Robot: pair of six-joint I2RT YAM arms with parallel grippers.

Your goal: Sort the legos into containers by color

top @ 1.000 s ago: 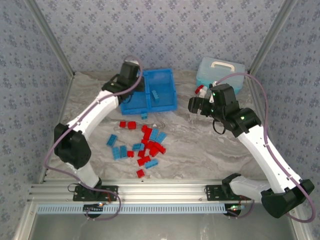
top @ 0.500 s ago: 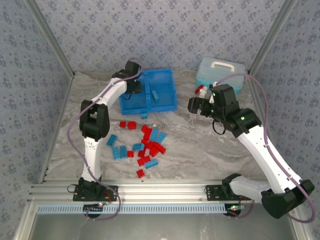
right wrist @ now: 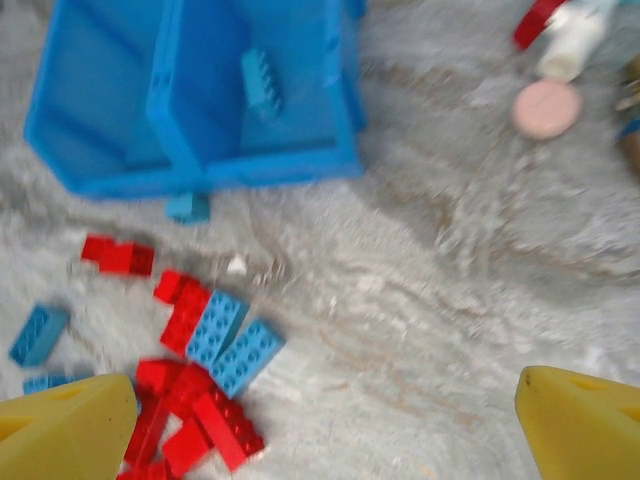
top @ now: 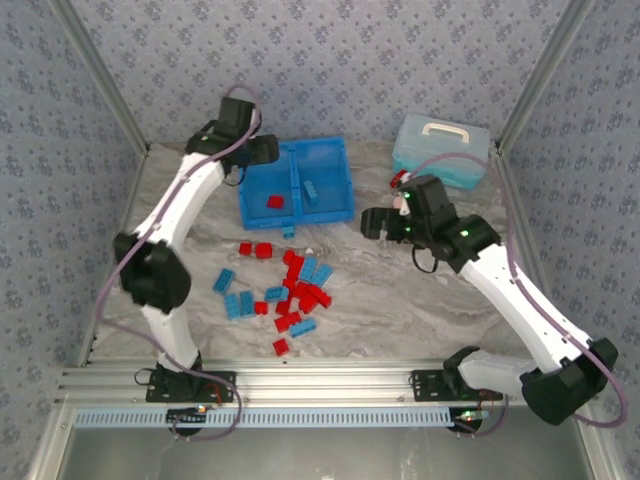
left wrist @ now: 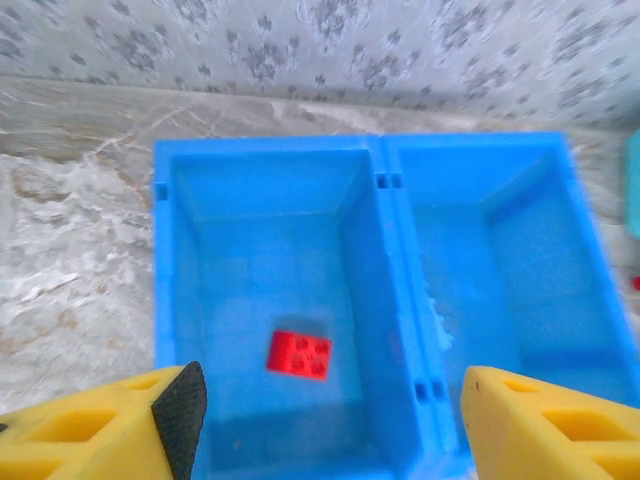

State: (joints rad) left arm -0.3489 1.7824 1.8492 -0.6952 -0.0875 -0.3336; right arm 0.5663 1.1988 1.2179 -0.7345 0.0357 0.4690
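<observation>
Your left hand (left wrist: 328, 400) has just spread and let go, so the red brick (left wrist: 299, 354) now lies in the tray's (left wrist: 388, 300) left compartment. Your right hand (right wrist: 320, 430) is spread and empty. The pile (top: 290, 290) of bricks on the worktop (top: 400, 290), at six o'clock from the tray, is yet to be sorted.

Standing here, I can read no writing, number or brand mark on anything. The legos (top: 300, 292) show plain studs. The walls of the blue containers (top: 330, 172) are bare plastic. The pale case (top: 442, 150) carries no label that I can make out. The small items (right wrist: 546, 108) beside it are too blurred to tell whether anything is printed on them.
</observation>
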